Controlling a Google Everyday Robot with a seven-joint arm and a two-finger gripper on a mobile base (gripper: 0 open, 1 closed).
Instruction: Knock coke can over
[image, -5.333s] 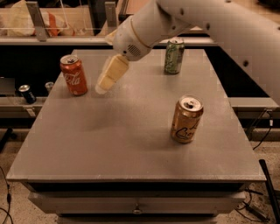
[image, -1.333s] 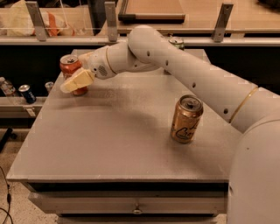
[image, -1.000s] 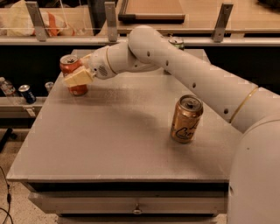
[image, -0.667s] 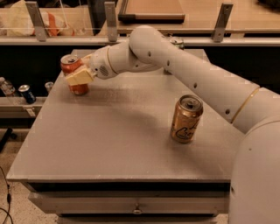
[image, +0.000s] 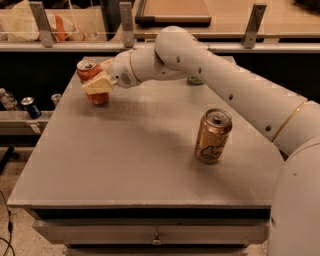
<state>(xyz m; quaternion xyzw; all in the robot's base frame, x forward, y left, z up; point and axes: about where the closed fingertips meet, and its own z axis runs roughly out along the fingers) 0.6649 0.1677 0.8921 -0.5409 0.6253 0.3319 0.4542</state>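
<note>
The coke can (image: 89, 71), red-orange with a silver top, stands upright near the far left corner of the grey table (image: 125, 165). My gripper (image: 97, 84) is at the can's front right side. Its cream fingers (image: 95, 86) are closed around the can's middle and covering part of it. The white arm reaches in from the right across the back of the table.
A gold can (image: 212, 136) stands upright at the right of the table. A sliver of a green can (image: 195, 80) shows behind the arm at the back. Small cans (image: 30, 106) sit on a lower shelf to the left. A shelf rail runs behind the table.
The gripper has moved down and to the left against the coke can. The can has shifted slightly to the right and away and still stands upright.
</note>
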